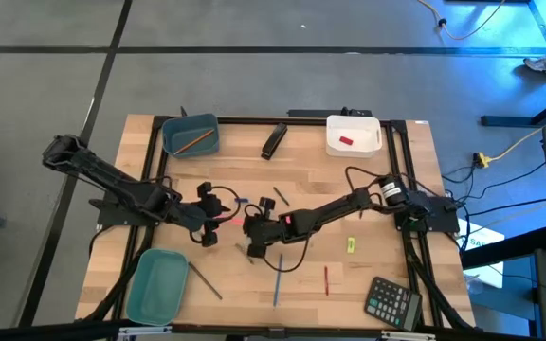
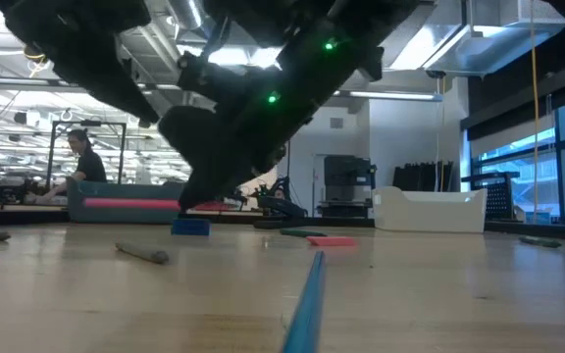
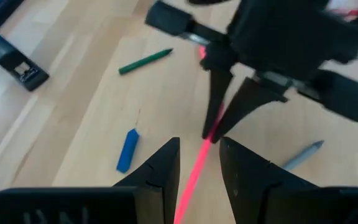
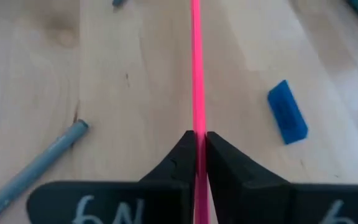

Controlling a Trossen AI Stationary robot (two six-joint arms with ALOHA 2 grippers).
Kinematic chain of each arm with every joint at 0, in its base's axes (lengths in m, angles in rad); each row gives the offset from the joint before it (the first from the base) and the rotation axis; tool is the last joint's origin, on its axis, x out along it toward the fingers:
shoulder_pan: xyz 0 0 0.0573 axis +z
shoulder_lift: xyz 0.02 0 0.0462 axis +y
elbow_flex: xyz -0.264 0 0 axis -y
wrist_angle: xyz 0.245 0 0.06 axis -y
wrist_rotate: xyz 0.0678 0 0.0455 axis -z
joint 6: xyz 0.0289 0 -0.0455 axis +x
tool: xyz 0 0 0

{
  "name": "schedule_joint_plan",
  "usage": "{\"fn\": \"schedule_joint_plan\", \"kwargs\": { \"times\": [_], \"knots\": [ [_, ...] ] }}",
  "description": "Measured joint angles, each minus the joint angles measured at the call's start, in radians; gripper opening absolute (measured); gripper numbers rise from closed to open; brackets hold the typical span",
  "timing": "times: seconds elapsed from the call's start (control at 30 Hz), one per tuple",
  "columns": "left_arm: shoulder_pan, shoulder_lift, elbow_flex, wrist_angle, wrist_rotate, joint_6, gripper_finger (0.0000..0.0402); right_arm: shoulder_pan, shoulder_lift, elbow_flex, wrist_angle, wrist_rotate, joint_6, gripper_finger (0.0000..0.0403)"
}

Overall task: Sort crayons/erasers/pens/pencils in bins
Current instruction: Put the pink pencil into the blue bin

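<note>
Right pincer (image 4: 199, 144) clamped on pink-red pencil (image 4: 197, 68), arm stretched low; left pincer (image 3: 199, 163) part-open astride its other end.

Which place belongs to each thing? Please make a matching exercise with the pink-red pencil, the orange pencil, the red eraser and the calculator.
Things:
1. pink-red pencil
2. orange pencil
3. red eraser
4. calculator

Places:
A. in the white bin
B. clamped in the right gripper
C. on the table, at a corner
D. in the blue-grey bin

Pairs: 1-B, 2-D, 3-A, 4-C
</note>
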Motion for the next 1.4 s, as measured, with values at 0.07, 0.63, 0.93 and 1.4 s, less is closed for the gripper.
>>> {"fn": "schedule_joint_plan", "kwargs": {
  "times": [0.07, 0.63, 0.93, 1.4],
  "knots": [
    [-0.007, 0.000, 0.016, -0.017, -0.008, 0.000, 0.0105, 0.000, -0.031, -0.030, 0.006, 0.005, 0.001, 0.0034],
    [-0.041, 0.000, 0.153, -0.073, -0.307, 0.002, 0.0105, 0.003, -0.389, -0.721, 0.831, 0.178, 0.135, 0.0034],
    [0.023, 0.000, 0.115, 0.022, -0.195, 0.005, 0.0128, 0.023, -0.401, -0.804, 1.217, 0.102, -0.052, 0.0038],
    [0.050, 0.019, 0.063, 0.467, 0.021, 0.308, 0.0172, 0.067, -0.401, -0.760, 1.256, 0.010, -0.182, 0.0039]
  ]
}}
